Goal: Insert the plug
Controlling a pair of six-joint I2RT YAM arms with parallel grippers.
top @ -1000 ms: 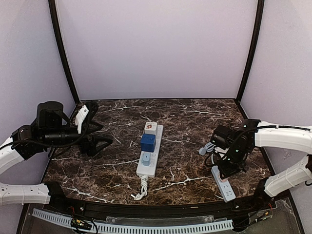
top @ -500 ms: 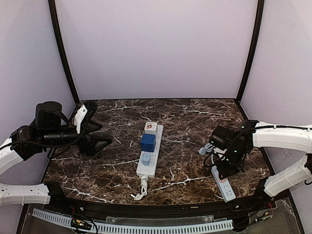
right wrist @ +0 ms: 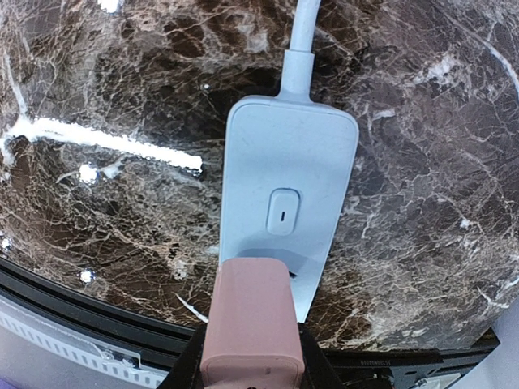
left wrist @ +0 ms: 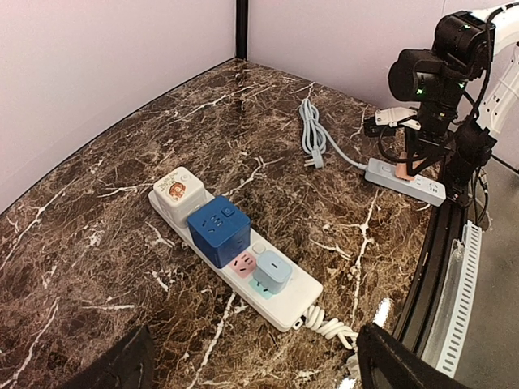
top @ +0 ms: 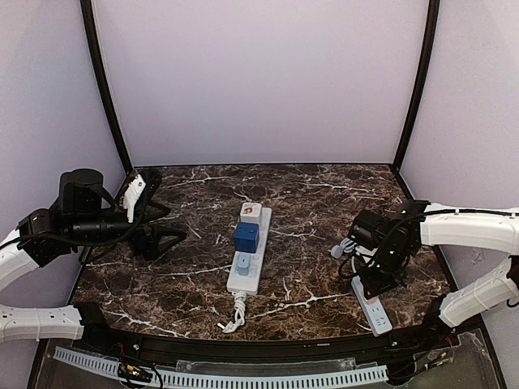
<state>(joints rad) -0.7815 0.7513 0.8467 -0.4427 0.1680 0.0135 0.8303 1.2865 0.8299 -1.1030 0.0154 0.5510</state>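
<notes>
The pink plug (right wrist: 253,324) is clamped in the right jaws over the grey strip (right wrist: 288,203), laid lengthwise ahead; left jaws are spread wide.

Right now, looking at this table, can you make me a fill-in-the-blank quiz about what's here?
1. The right claw is shut on a plug coloured ____.
2. It holds that plug over the small power strip, which lies on the ____ side of the table.
3. The long white power strip in the middle carries a ____ cube.
4. The left claw stands ____, holding nothing.
Missing words: pink; right; blue; open.
</notes>
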